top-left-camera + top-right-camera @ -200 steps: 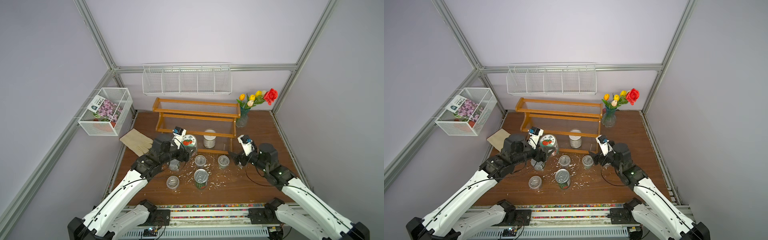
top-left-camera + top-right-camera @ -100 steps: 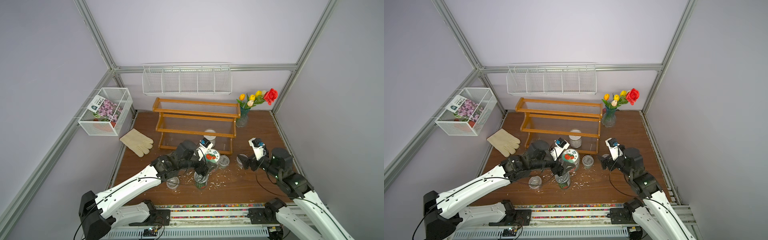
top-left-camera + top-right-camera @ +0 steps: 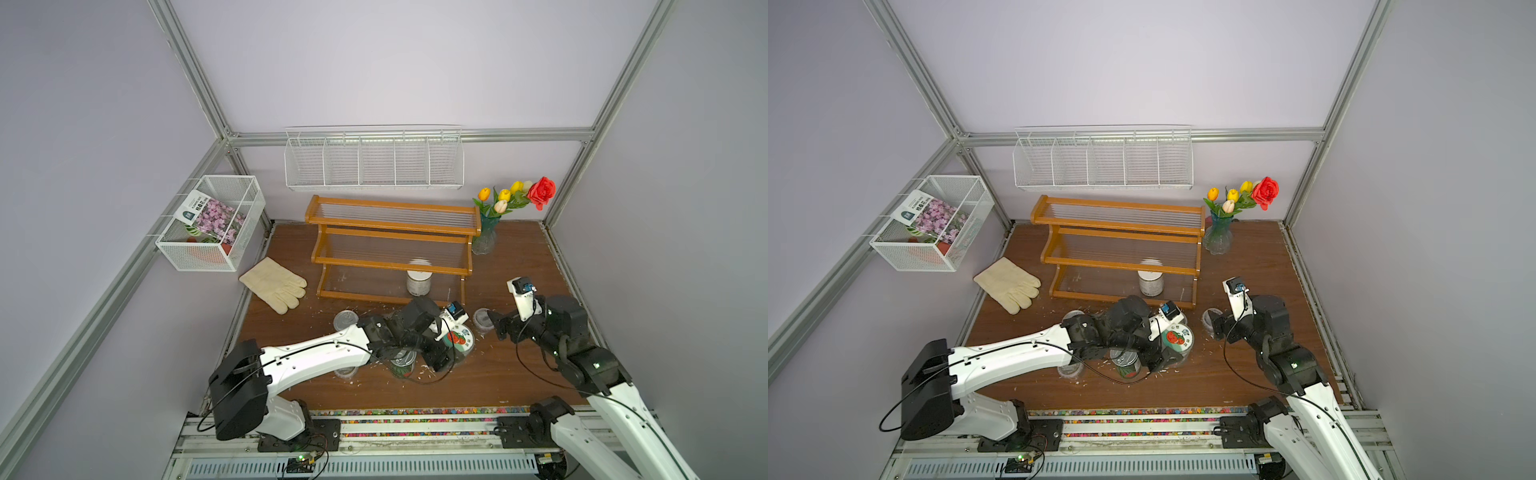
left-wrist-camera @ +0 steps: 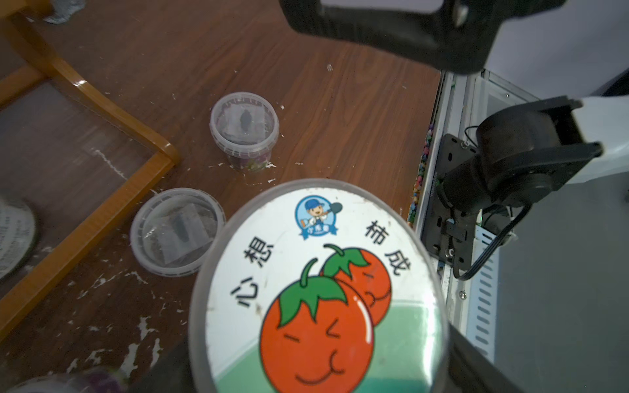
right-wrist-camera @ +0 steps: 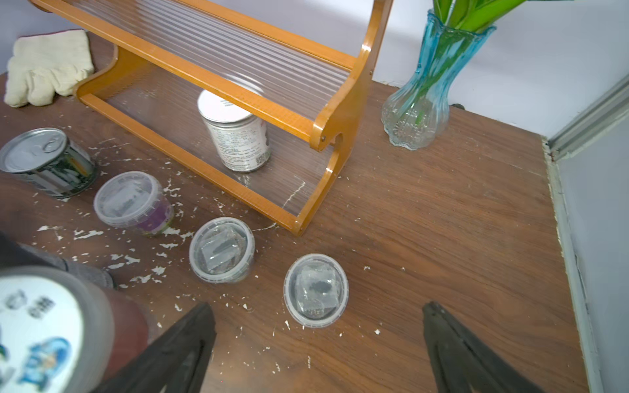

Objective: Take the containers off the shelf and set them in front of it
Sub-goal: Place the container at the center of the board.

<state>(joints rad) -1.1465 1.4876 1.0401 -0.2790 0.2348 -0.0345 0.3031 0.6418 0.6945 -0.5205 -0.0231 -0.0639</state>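
Observation:
The orange-brown shelf [image 3: 390, 249] [image 3: 1121, 245] keeps one white-lidded jar [image 3: 418, 282] [image 5: 235, 136] on its bottom tier. My left gripper [image 3: 451, 349] is shut on the fruit-lid jar [image 3: 459, 338] [image 4: 320, 289], low in front of the shelf's right end; whether the jar touches the table is unclear. My right gripper [image 5: 318, 354] stands open and empty just to the right of a clear lidded cup [image 5: 316, 289] [image 3: 482, 319]. More containers stand before the shelf: cups [image 5: 222, 250] [image 5: 131, 204] and a tin can [image 5: 44, 163] [image 3: 345, 320]. A second can [image 3: 402, 361] is partly hidden under my left arm.
A blue glass vase [image 3: 485, 239] with flowers stands at the shelf's right end. A cream glove [image 3: 274, 289] lies to its left. A white wire basket [image 3: 374, 160] and a mesh box [image 3: 212, 224] hang on the walls. White flakes litter the wooden table [image 3: 519, 374].
My left arm has carried the fruit-lid jar from the shelf's front left over to the right, past the cans. My right gripper has drawn back a little from the cup.

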